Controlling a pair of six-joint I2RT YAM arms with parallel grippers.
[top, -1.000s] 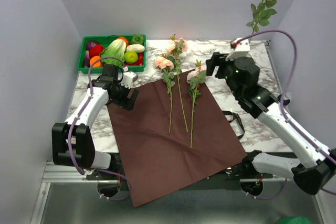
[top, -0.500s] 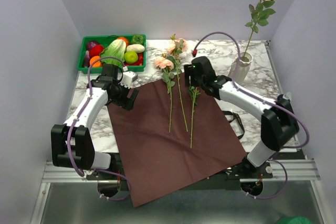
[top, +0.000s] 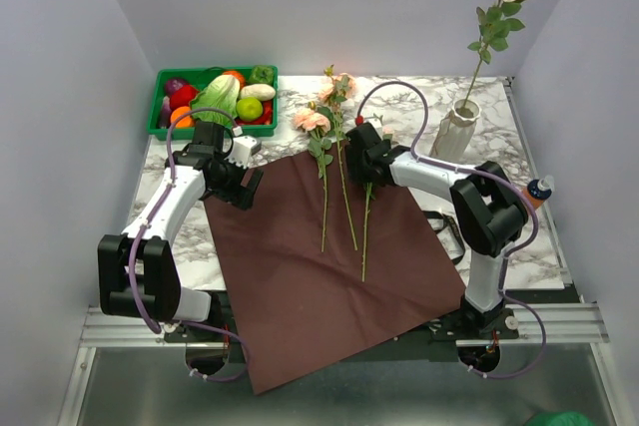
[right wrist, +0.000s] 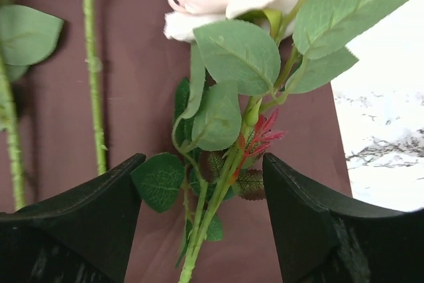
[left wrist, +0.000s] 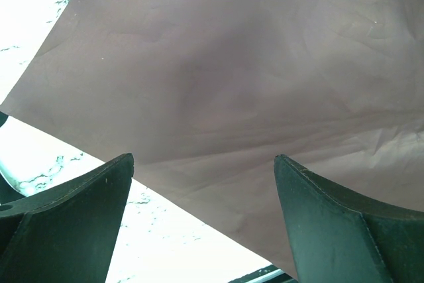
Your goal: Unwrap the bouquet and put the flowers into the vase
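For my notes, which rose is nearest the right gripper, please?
The rightmost rose on the maroon paper; its stem between the fingers of the right gripper.

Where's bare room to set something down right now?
Bare: the near half of the paper, below the stem ends, and the marble strip left of it. Crowded: back centre, where three flowers, the right end effector and the vase sit close. Tray fills the back-left corner; ribbon lies at the paper's right edge.
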